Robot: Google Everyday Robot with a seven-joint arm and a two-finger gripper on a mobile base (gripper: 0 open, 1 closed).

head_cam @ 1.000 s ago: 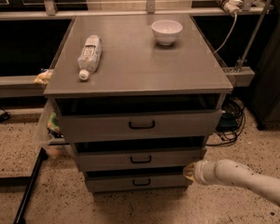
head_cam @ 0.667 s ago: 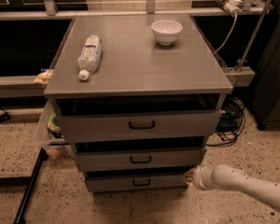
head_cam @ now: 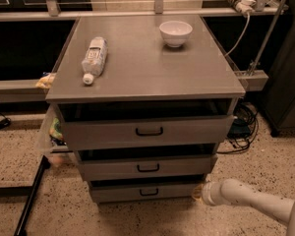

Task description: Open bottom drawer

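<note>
The bottom drawer is the lowest and shortest grey front of the cabinet, with a small black bar handle. It stands out a little, like the two drawers above it. My gripper comes in from the lower right on a white arm. It sits low near the floor, right at the bottom drawer's right end. Whether it touches the drawer does not show.
A plastic water bottle lies on the grey cabinet top, and a white bowl stands at its back. Cables lie on the floor to the right, a black pole leans at lower left, and bags hang on the cabinet's left side.
My gripper has sunk a little lower beside the cabinet's right front corner, down to the level of the bottom drawer. The drawers have not moved.
</note>
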